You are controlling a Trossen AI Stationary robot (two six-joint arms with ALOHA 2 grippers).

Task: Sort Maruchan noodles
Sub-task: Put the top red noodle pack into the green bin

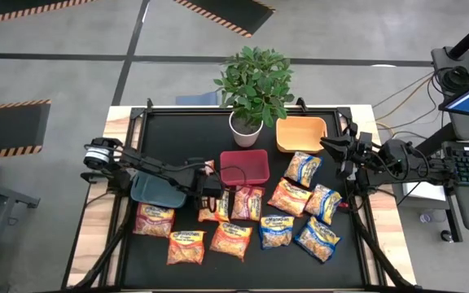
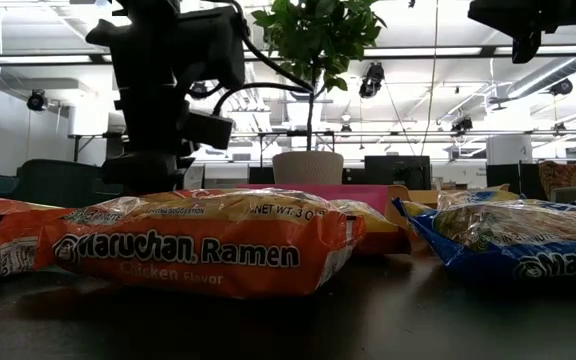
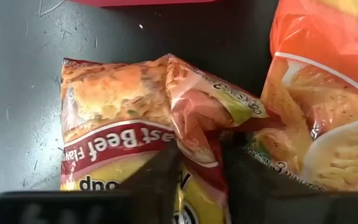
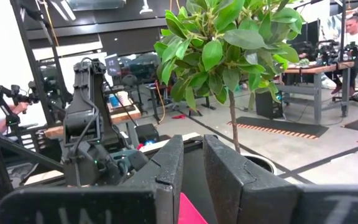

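Several Maruchan noodles packets, orange, red and blue-and-yellow, lie flat on the black table [image 1: 137, 260]. My left gripper [image 1: 212, 199] [image 3: 201, 155] is down on a red beef-flavour packet [image 3: 117, 112] [image 1: 212, 208] just left of the red bin [image 1: 245, 165], and is shut on it. An orange packet [image 3: 328, 93] lies right beside it. My right gripper [image 1: 330, 145] [image 4: 193, 168] hangs high over the table's right side, level, shut and holding nothing. My left gripper pinches the red packet between its two fingers [image 3: 160, 177] at the side edge [image 3: 197, 134] that faces the orange packet. It comes from above, slanting down. The wrapper is crumpled up into a ridge between the fingers. The rest of the packet lies on the table.
A grey-blue bin [image 1: 157, 187] sits under my left arm, and an orange bin [image 1: 301, 134] stands at the back right. A potted plant [image 1: 255, 89] is at the back middle. In the low view an orange chicken-flavour packet [image 2: 198, 250] and a blue one [image 2: 518, 240] lie near the front edge.
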